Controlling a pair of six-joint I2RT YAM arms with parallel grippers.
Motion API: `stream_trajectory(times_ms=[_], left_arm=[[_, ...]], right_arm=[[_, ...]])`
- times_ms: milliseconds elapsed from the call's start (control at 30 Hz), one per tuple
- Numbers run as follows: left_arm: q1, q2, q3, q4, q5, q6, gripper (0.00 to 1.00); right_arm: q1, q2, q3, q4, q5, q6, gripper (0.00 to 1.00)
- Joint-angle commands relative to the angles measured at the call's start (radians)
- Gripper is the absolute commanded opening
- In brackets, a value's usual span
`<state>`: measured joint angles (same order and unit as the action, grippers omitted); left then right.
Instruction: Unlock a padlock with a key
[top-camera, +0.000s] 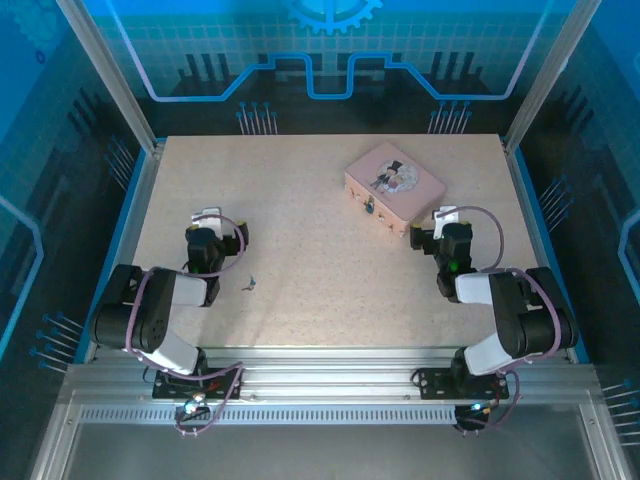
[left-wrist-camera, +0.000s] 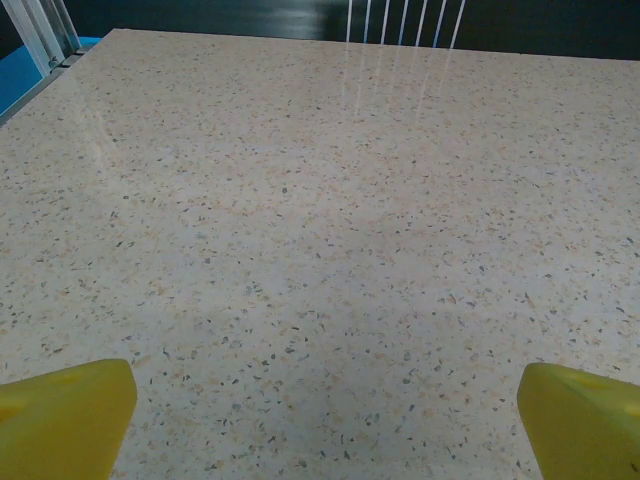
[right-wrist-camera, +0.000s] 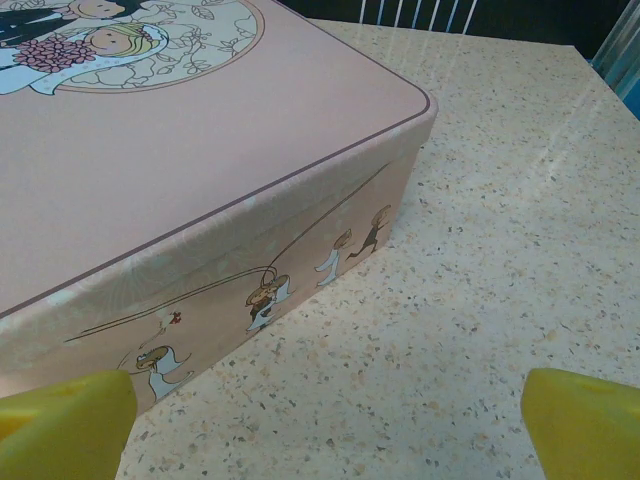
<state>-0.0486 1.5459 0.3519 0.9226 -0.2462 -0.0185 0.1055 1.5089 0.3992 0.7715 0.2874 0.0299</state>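
A pink box (top-camera: 393, 182) with a cartoon couple on its lid sits at the back right of the table. The padlock (top-camera: 369, 209) is a tiny dark lock on the box's front side. The key (top-camera: 250, 284), small and dark, lies on the table left of centre. My left gripper (top-camera: 208, 215) rests up and to the left of the key, open, with bare table between its yellow fingertips (left-wrist-camera: 65, 415). My right gripper (top-camera: 446, 214) is open just right of the box's near corner. In the right wrist view the box (right-wrist-camera: 200, 150) lies ahead and to the left, apart from the fingertips (right-wrist-camera: 585, 425).
The speckled tabletop (top-camera: 320, 250) has blue raised borders on the left and right and metal frame posts at the back corners. Both arms are folded near the front edge.
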Motion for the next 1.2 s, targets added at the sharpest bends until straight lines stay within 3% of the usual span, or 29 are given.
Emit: stream_trajectory(times_ms=[0,1033,1167], left_arm=[[0.001,0.005,0.019,0.025,0.016,0.020,0.99],[0.003,-0.009,0.016,0.020,0.021,0.019,0.99],[-0.002,-0.124,0.082,-0.184,-0.032,0.010,0.99]], right_arm=[[-0.001,-0.006,0.009,0.029,0.019,0.015,1.00],[-0.009,-0.030,0.012,0.005,0.011,0.022,1.00],[-0.008,-0.052,-0.028,0.056,-0.011,0.010,1.00]])
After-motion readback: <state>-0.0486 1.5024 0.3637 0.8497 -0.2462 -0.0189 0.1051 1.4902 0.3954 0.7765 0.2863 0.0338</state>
